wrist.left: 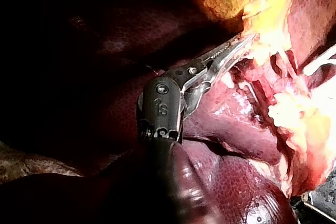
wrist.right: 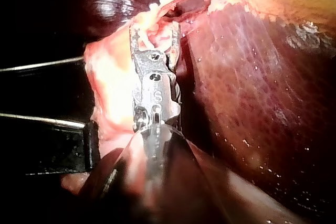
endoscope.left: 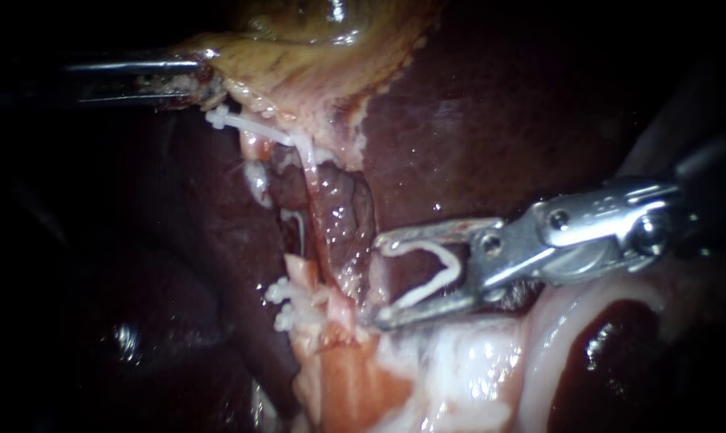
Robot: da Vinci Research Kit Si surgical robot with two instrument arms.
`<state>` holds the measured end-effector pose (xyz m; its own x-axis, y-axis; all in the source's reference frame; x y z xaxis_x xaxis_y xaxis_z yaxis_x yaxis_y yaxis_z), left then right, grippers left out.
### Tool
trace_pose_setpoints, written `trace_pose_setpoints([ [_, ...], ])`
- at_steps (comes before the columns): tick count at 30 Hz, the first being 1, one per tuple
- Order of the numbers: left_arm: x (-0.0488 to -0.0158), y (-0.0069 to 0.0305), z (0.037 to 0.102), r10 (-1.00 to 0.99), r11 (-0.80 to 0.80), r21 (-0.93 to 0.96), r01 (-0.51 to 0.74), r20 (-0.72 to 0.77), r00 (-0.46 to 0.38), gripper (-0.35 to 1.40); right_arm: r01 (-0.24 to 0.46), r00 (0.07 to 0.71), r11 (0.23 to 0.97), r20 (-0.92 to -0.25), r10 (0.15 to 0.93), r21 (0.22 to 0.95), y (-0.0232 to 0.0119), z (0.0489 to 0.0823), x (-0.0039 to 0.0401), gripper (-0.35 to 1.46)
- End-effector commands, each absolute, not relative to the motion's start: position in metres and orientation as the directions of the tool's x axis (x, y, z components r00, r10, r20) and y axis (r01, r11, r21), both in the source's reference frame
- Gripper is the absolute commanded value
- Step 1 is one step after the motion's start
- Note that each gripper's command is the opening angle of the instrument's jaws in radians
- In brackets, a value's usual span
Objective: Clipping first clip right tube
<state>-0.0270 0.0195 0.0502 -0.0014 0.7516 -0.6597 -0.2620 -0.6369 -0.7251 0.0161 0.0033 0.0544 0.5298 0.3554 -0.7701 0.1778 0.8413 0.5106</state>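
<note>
1. My left instrument point(endoscope.left: 203, 80): jaws narrow, clamped on the edge of the gallbladder point(endoscope.left: 315, 48). The left wrist view shows the tips buried in that pale yellow rim. It sits well apart from the work site, past the far end of it.
2. Just beside those jaws a white upper clip point(endoscope.left: 243, 124) crosses a strand. Farther from them, two lower clips point(endoscope.left: 287, 306) sit side by side on a pink stump point(endoscope.left: 303, 273). These look like the other tube's, not the target.
3. The right tube point(endoscope.left: 323, 220): my read is the pale pink strand running from the gallbladder's neck along the liver point(endoscope.left: 475, 120) bed. No clip shows on the stretch facing the open jaws.
4. Key relation: the tube lies just ahead of the jaw tips of my right instrument point(endoscope.left: 381, 279), not yet between them. Its long axis crosses the jaws' axis nearly square-on.
5. Right jaws stand wide, carrying a loaded clip point(endoscope.left: 431, 269). Its two legs rest against both jaws and its open end faces the tube. This is by far the nearer instrument.
6. Judgement: the next move needs a short straight advance so both legs straddle the whole tube before closing. The risk is catching the dark lump point(endoscope.left: 348, 210) beside the tube, or only part of the tube.
</note>
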Motion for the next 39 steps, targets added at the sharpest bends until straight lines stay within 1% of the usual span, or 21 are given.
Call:
trace_pose_setpoints([
  [1,-0.027,0.0196,0.0502,0.751,-0.637,-0.725,-0.262,-0.66,-0.001,-0.35,0.181,0.532,0.84,-0.77,0.354,0.511,0.0032,0.0546,0.0168,0.5],
  [6,-0.0271,0.0196,0.0502,0.751,-0.637,-0.725,-0.263,-0.66,-0.001,-0.35,0.198,0.537,0.83,-0.767,0.353,0.521,0.0028,0.0558,0.0202,0.5],
  [9,-0.0272,0.0196,0.0502,0.751,-0.637,-0.725,-0.263,-0.66,-0.001,-0.35,0.209,0.526,0.81,-0.761,0.379,0.548,0.0027,0.0561,0.0215,0.5],
  [12,-0.0272,0.0195,0.0502,0.751,-0.637,-0.724,-0.263,-0.66,-0.001,-0.35,0.227,0.478,0.771,-0.758,0.444,0.595,0.0027,0.056,0.0219,0.5],
  [13,-0.0272,0.0195,0.0502,0.751,-0.637,-0.724,-0.263,-0.66,-0.001,-0.35,0.235,0.449,0.751,-0.754,0.479,0.617,0.0026,0.0559,0.0218,0.5],
  [17,-0.0272,0.0196,0.0503,0.751,-0.637,-0.725,-0.263,-0.66,-0.001,-0.35,0.278,0.363,0.696,-0.743,0.562,0.662,0.0022,0.0552,0.022,0.5],
  [19,-0.0271,0.0196,0.0504,0.75,-0.638,-0.724,-0.262,-0.661,0.001,-0.35,0.298,0.343,0.673,-0.734,0.586,0.677,0.0019,0.0549,0.0221,0.5],
  [22,-0.0271,0.0195,0.0507,0.75,-0.639,-0.723,-0.263,-0.661,-0.005,-0.35,0.332,0.336,0.649,-0.729,0.597,0.684,0.0015,0.0542,0.0223,0.5],
  [26,-0.0271,0.0195,0.0509,0.75,-0.639,-0.723,-0.263,-0.661,-0.005,-0.35,0.369,0.343,0.636,-0.735,0.584,0.678,0.0011,0.0535,0.0223,0.47],
  [31,-0.0271,0.0195,0.0509,0.75,-0.639,-0.723,-0.264,-0.661,-0.008,-0.35,0.398,0.358,0.612,-0.73,0.583,0.684,0.0012,0.0537,0.0221,0.42],
  [35,-0.0271,0.0195,0.0509,0.75,-0.639,-0.723,-0.264,-0.661,-0.008,-0.35,0.406,0.365,0.599,-0.723,0.586,0.69,0.0015,0.0538,0.0215,0.28],
  [39,-0.0271,0.0195,0.0509,0.75,-0.639,-0.723,-0.264,-0.661,-0.008,-0.35,0.406,0.367,0.592,-0.718,0.592,0.696,0.0019,0.0535,0.0209,0.08],
])
